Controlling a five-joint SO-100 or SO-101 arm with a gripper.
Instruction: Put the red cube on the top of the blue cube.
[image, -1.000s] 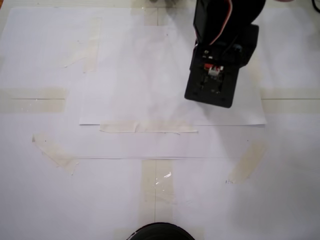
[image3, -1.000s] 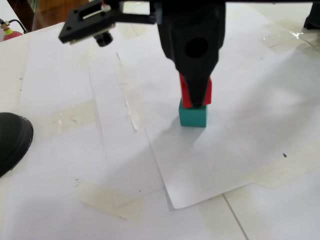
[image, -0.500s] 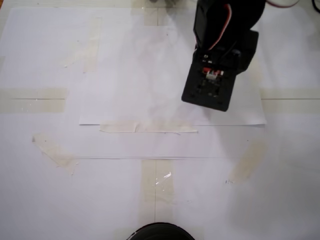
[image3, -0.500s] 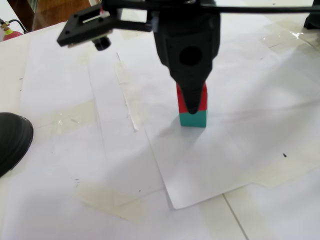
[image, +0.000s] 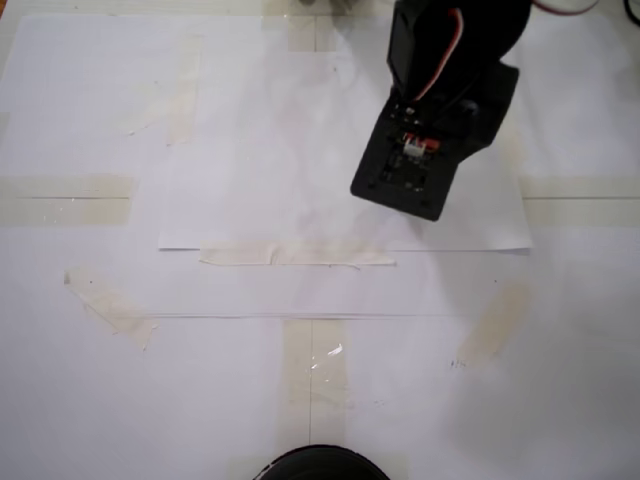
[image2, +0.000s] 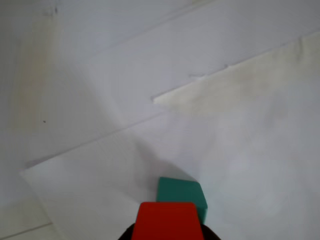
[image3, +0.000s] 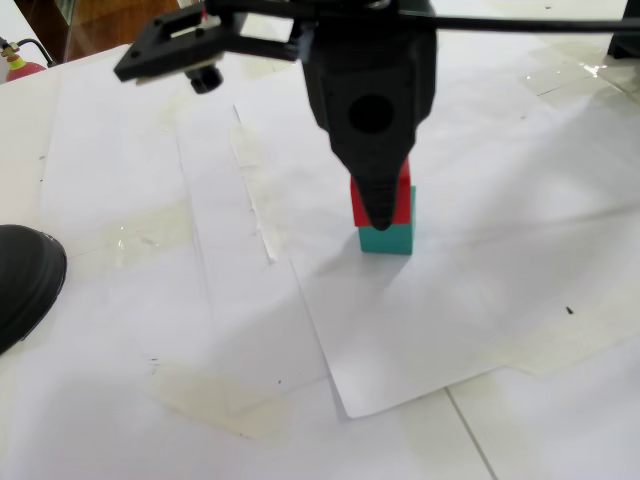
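The paper-covered surface (image3: 420, 330) was seen beneath the pincer (image3: 381, 212), which was clenched on the red cube (image3: 402, 200). That cube was seated on the teal blue cube (image3: 386, 239). A slight offset was judged likely; on release, the red cube could be dragged off or toppled.

Matte red cube (image3: 400, 205) and blue cube (image3: 388, 238), white paper sheets (image3: 450, 310), glossy tape (image: 312, 365)
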